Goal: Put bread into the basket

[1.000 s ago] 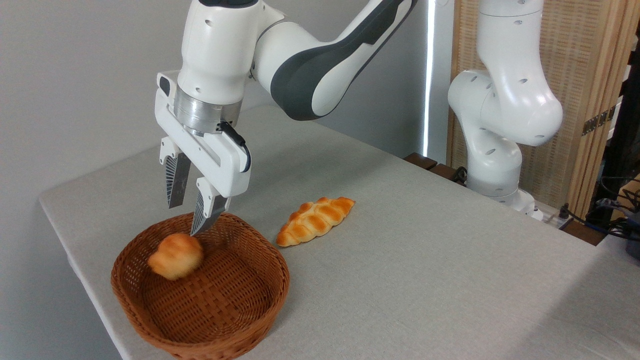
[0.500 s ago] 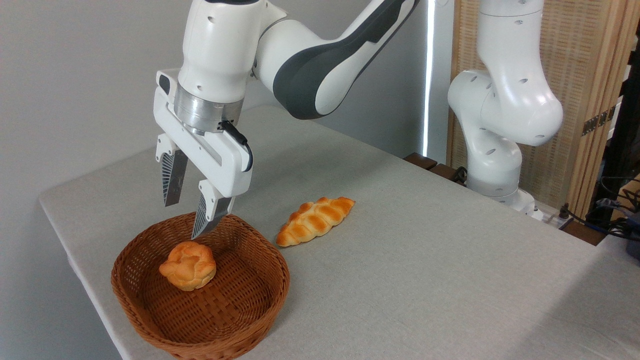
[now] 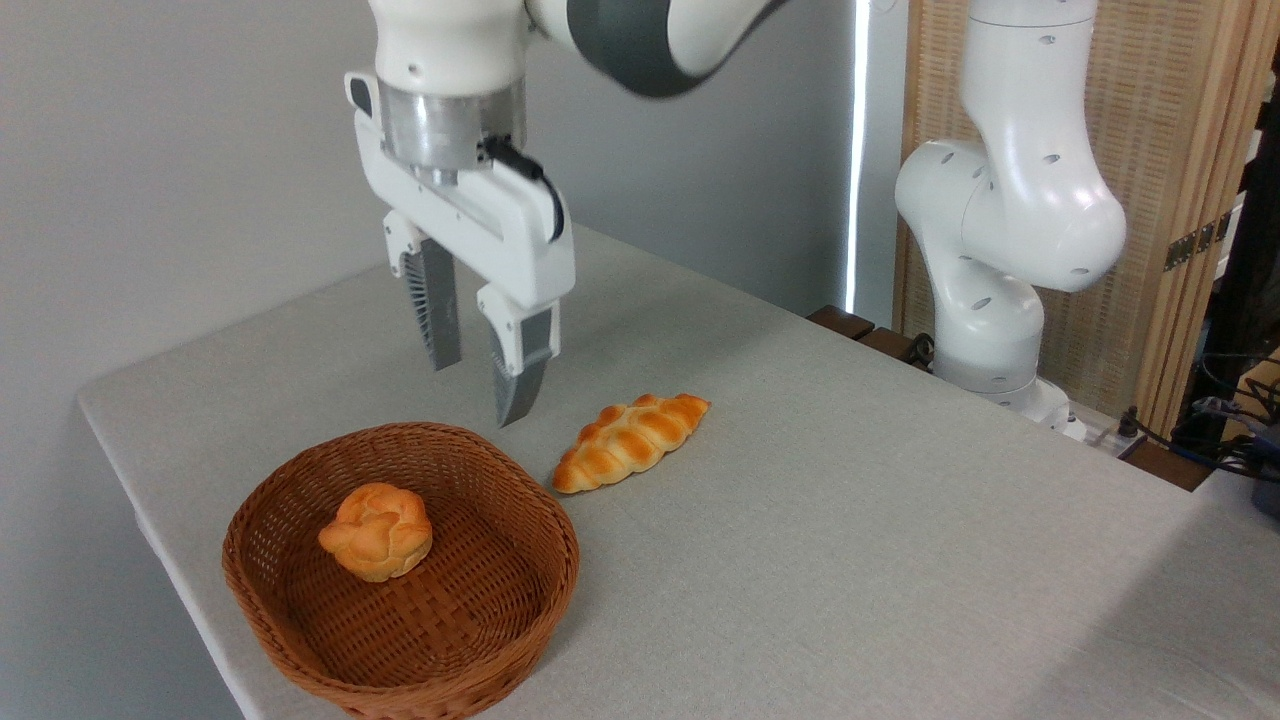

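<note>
The small round orange-golden bread (image 3: 377,531) lies inside the reddish-brown wicker basket (image 3: 500,630), left of its middle, knotted top up. My gripper (image 3: 477,393) hangs open above the table behind the basket's far rim, up and to the right of the bun, with nothing between its fingers. It touches neither the bun nor the basket.
A longer braided, pointed loaf (image 3: 630,441) lies on the grey tablecloth just right of the basket. The arm's white base (image 3: 990,330) stands at the table's far right edge. The basket sits close to the table's front-left edge.
The bun dropped from below the fingers and settled in the basket. My gripper then rose and swung to the right, away from the basket, staying open.
</note>
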